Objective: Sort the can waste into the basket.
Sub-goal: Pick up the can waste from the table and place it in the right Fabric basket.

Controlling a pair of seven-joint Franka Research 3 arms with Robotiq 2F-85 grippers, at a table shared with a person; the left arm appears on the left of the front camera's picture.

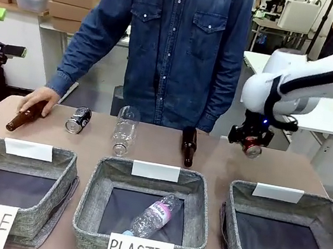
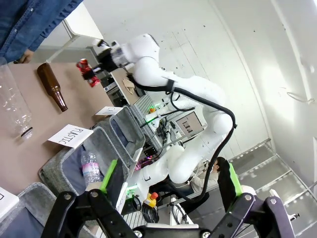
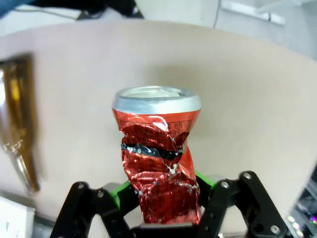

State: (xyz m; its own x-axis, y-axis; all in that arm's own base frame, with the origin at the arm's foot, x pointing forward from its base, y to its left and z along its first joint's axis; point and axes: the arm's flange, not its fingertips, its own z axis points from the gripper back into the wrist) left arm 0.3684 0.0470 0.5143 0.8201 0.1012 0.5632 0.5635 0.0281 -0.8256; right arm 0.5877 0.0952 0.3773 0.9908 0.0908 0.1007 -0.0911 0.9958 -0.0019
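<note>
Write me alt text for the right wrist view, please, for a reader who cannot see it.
A crumpled red can with a silver rim is clamped between the green pads of the right gripper, in the middle of the picture. Behind it is the tan table, with a brown glass bottle blurred at the left edge.

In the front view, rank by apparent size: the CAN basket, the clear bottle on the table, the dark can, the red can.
1. CAN basket
2. clear bottle
3. dark can and red can look alike; the right gripper partly hides the red one.
</note>
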